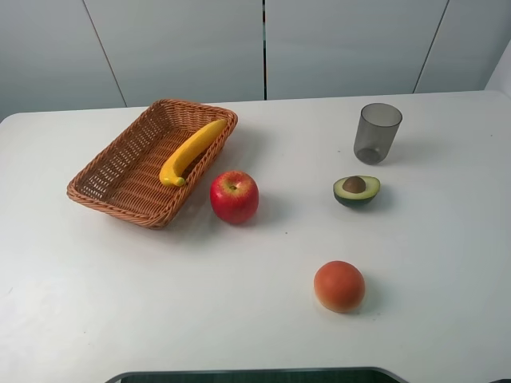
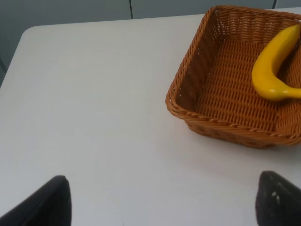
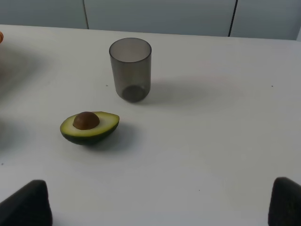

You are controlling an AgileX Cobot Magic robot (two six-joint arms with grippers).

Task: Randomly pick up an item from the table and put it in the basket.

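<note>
From my station I judged the placing step finished: the banana (image 1: pixel 190 151) lay inside the basket (image 1: pixel 102 188) at the table's (image 1: pixel 160 303) left, one end propped against the far-right wall. The left gripper (image 2: pixel 160 207) hung over bare tabletop with fingers (image 2: pixel 47 205) spread wide, holding nothing; the banana sat well clear of them. The apple (image 1: pixel 234 196) stood just beside the basket. The right gripper (image 3: pixel 160 207) was likewise wide and empty, with the avocado half (image 3: pixel 89 127) and cup (image 3: pixel 130 68) ahead of it. In my judgement, the next move called only for holding both arms clear.
</note>
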